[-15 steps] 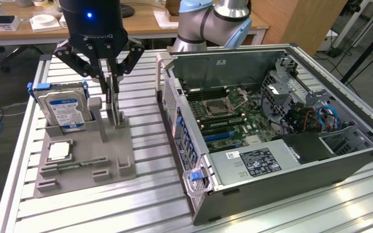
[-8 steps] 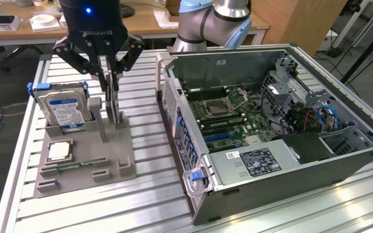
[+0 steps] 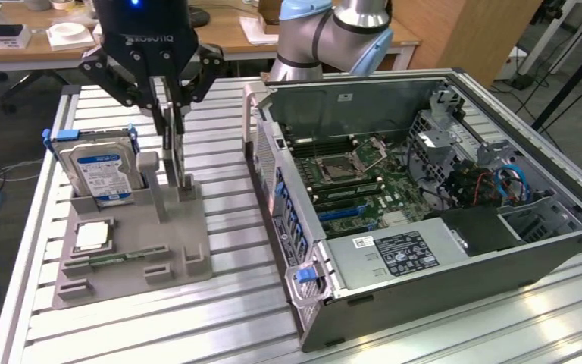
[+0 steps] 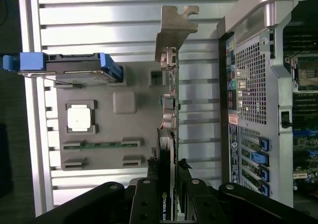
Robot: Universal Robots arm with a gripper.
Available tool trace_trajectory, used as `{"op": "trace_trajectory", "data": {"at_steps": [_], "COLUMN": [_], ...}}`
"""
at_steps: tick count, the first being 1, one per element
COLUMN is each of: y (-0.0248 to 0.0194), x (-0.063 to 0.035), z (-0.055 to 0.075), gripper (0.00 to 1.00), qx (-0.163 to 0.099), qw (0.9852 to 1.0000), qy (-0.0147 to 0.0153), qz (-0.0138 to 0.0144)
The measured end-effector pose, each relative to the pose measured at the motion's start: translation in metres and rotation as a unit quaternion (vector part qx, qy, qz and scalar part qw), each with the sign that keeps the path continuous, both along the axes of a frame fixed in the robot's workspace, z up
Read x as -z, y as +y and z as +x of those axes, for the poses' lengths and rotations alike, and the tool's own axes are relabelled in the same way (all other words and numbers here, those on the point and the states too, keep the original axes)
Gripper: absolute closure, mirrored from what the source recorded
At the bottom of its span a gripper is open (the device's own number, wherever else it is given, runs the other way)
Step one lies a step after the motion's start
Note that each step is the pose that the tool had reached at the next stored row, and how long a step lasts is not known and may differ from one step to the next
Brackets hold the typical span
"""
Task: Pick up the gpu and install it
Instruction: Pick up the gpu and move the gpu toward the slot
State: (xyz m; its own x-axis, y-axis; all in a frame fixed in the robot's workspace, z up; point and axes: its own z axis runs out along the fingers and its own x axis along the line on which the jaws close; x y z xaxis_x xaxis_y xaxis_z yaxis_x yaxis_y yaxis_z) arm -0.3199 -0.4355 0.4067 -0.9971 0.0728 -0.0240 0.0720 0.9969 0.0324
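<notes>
Gripping the gpu (image 4: 169, 110) upright at the grey holder (image 4: 107, 129), fingers (image 4: 153, 178) closed on it (bracket (image 4: 175, 25) plain in wrist view)

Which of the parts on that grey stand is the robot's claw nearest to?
The gpu: the thin dark card standing on edge with a silvery bracket, right under the gripper. The hard drive, processor and memory strip sit farther off.
</notes>
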Motion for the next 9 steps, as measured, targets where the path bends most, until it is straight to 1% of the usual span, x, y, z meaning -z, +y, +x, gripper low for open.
{"op": "trace_trajectory", "data": {"at_steps": [9], "y": [0.0], "x": [-0.0125], "z": [0.0], "gripper": [0.74], "qx": [0.0], "qw": [1.0], "qy": [0.0], "qz": [0.0]}}
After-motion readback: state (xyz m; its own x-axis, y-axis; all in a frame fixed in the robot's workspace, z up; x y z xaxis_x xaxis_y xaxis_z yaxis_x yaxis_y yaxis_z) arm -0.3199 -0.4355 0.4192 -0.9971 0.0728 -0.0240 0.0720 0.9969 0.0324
